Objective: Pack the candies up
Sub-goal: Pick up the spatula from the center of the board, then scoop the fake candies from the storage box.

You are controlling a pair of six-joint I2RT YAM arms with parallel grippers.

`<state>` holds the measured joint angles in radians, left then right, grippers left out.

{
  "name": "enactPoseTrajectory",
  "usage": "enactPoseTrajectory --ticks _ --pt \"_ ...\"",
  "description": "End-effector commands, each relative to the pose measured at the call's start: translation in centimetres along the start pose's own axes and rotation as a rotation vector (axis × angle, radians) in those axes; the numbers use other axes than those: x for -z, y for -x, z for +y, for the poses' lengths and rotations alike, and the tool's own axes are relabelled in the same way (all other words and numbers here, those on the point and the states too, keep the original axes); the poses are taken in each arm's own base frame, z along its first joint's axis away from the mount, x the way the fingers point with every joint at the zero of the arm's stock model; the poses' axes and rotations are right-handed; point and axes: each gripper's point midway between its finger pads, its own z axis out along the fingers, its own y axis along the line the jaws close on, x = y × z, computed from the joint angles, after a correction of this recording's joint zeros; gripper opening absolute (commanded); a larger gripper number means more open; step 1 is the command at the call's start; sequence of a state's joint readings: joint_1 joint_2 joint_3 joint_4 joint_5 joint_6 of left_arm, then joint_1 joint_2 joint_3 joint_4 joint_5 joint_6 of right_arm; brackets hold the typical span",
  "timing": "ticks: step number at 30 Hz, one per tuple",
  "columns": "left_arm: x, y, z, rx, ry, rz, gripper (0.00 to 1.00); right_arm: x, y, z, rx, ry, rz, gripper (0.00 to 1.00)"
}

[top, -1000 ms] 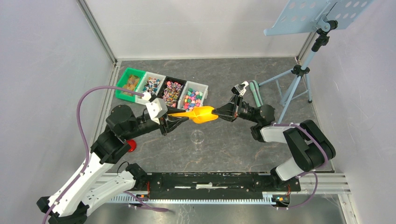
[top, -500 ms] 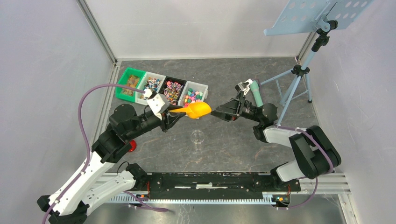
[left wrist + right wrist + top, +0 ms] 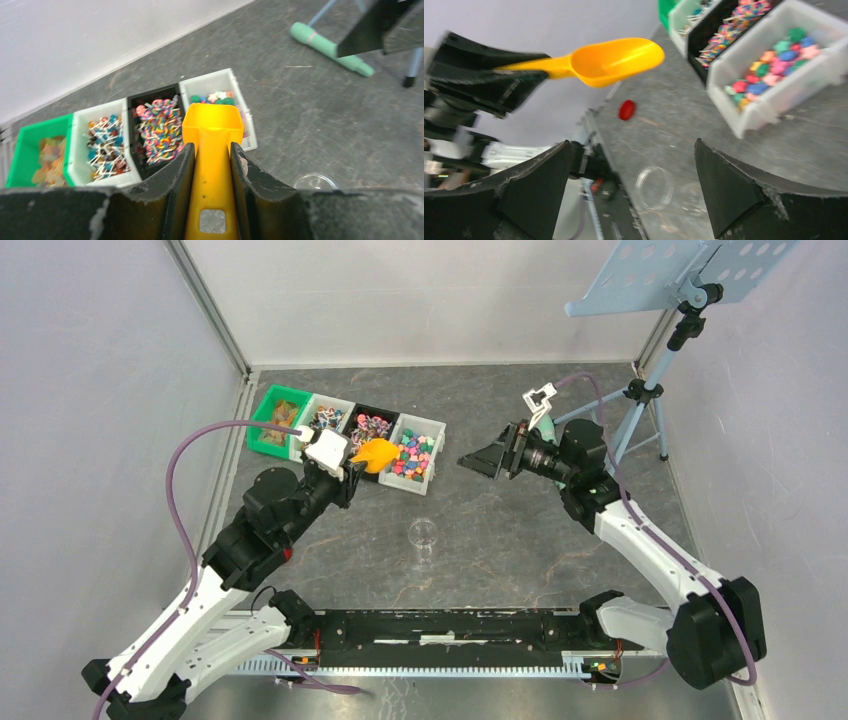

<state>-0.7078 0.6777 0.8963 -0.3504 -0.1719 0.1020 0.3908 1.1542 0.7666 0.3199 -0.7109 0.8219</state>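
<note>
The candies (image 3: 415, 452) are small pink, green, blue and red sweets in the rightmost white bin (image 3: 438, 430). They also show in the wrist views, candies (image 3: 220, 96) and candies (image 3: 774, 65). My left gripper (image 3: 350, 472) is shut on the handle of the orange scoop (image 3: 378, 454). The scoop's bowl hangs over the near left corner of that bin. In the left wrist view, the scoop (image 3: 212, 130) runs between the fingers of the left gripper (image 3: 211, 150). The scoop (image 3: 614, 60) looks empty. My right gripper (image 3: 480, 462) is open and holds nothing; its right wrist view (image 3: 631, 145) shows wide jaws.
A clear round jar (image 3: 424, 532) stands on the table between the arms. A red lid (image 3: 626, 110) lies near the left arm. A green bin (image 3: 275, 418), a white lollipop bin (image 3: 325, 422) and a black bin (image 3: 368, 430) line up left of the candies. A tripod stand (image 3: 640, 390) is at the back right.
My right gripper has let go of the scoop, opened wide and drawn back to the right. My left gripper has carried the scoop back and left, over the candy bin.
</note>
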Motion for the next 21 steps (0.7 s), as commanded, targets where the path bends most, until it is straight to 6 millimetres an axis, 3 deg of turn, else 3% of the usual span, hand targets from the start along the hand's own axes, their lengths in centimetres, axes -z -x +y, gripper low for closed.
enactPoseTrajectory --ticks 1,5,8,10,15,19,21 --pt "-0.1 0.0 3.4 0.043 0.191 0.001 0.02 1.9 -1.4 -3.2 0.197 -0.182 0.061 0.98" --pt "-0.6 -0.3 5.2 0.108 0.230 0.018 0.02 2.6 -2.0 -3.8 0.268 -0.199 0.090 0.98" --pt "-1.3 -1.5 6.9 0.263 0.226 0.046 0.02 3.0 -2.2 -3.9 0.312 -0.209 0.105 0.98" --pt "-1.9 -1.6 7.0 0.325 0.165 0.036 0.02 3.3 -2.1 -3.8 0.341 -0.214 0.106 0.98" --pt "-3.3 -2.7 7.1 0.284 0.129 0.100 0.02 4.0 -2.5 -3.6 0.370 -0.215 0.103 0.98" --pt "-4.3 -3.0 5.9 0.282 0.040 0.163 0.02 4.2 -2.3 -3.0 0.376 -0.199 0.093 0.98" --pt "-4.4 -3.5 6.7 0.277 0.086 0.179 0.02 4.2 -2.0 -2.6 0.372 -0.194 0.074 0.98"
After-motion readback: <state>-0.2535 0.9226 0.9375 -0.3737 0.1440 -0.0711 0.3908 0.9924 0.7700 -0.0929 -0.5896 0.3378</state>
